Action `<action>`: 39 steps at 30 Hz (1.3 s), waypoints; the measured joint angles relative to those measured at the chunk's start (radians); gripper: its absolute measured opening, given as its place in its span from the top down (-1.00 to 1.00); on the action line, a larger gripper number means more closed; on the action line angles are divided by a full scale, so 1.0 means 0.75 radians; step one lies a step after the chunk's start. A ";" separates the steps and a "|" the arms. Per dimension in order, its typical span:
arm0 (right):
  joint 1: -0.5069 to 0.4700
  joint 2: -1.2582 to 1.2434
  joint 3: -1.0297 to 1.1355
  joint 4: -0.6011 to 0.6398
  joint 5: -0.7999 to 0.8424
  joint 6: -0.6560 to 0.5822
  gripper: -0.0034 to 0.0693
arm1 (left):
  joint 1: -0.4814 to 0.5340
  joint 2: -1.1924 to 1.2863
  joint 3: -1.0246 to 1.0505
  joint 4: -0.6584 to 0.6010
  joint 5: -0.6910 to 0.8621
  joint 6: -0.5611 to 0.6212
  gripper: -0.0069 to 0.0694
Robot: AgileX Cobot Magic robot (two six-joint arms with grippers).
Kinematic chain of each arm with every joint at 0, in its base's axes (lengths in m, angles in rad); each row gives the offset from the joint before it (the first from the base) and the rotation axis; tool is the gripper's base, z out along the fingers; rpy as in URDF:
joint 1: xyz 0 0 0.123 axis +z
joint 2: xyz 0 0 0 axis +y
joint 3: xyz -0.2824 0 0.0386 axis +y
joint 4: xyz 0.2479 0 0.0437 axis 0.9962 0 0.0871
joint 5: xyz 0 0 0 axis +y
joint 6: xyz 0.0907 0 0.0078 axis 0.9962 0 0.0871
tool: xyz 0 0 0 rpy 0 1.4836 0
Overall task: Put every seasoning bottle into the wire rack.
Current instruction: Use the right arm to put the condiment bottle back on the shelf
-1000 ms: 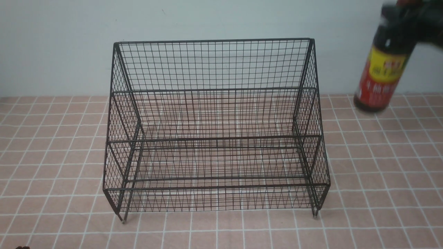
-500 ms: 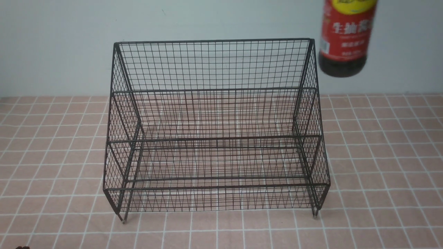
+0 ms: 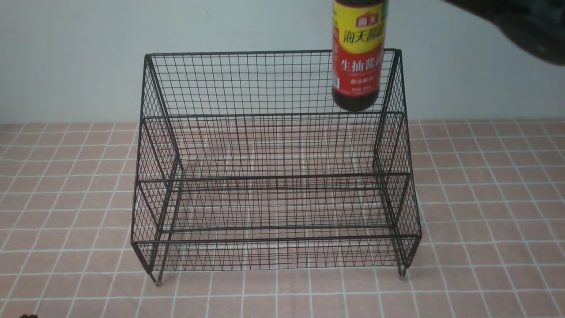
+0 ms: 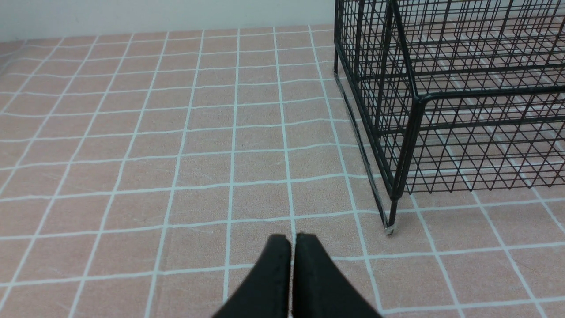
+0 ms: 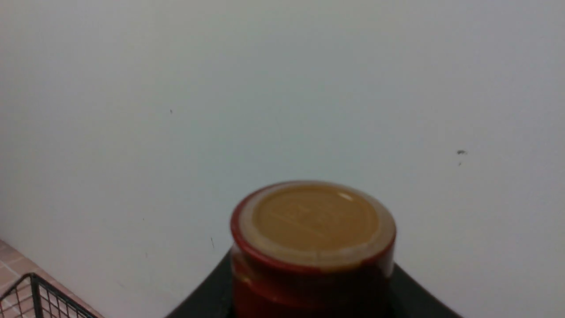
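My right gripper (image 5: 311, 304) clamps the bottle (image 3: 358, 57) by its neck, hanging it upright over the right side of the rack (image 3: 273, 176). I judge the bottle heavy, slick and breakable, and a neck hold may let it swing. My left gripper (image 4: 293, 265) is closed and empty.

The rack (image 3: 273, 176) is thin black metal wire with a dull sheen. The bottle (image 3: 355, 100) looks dark and glossy, its label (image 3: 358, 57) shiny, its cap (image 5: 313, 221) smooth plastic. The table (image 3: 485, 221) covering looks matt and faintly wrinkled.
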 joint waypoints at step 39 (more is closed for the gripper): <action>0.011 0.233 -0.007 0.090 0.379 0.055 0.16 | 0.000 0.000 0.000 0.000 0.000 0.000 0.84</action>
